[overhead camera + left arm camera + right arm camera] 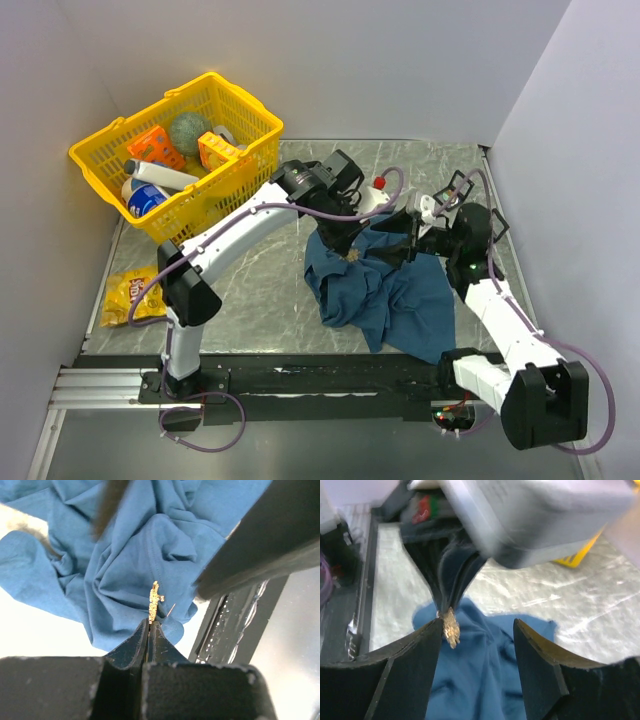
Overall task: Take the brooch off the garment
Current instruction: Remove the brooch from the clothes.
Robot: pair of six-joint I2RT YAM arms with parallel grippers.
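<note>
At the middle of the table [255,300], the garment [390,295] lies crumpled in a heap, and both arms meet over its upper edge.

Check the left gripper [150,625]. Its jaws are pressed together on the lower end of the brooch [155,599], a small gold piece that stands edge-on above the blue folds. A thin pin [171,609] shows beside the brooch in the left wrist view, which suggests that the clasp is undone.

Check the right gripper [477,625]. Its jaws are spread wide and hold nothing. The brooch sits just beside the finger at the left of the right wrist view, and the cloth lies below the gap.

Treat the grasp on the brooch as done. Treat the separation as unconfirmed: you cannot tell from any view whether the pin is clear of the fabric or threaded through a fold. Judge the task as well advanced but not complete. What remains, on this reading, is to draw the brooch away from the garment and verify that no cloth rises with it.
</note>
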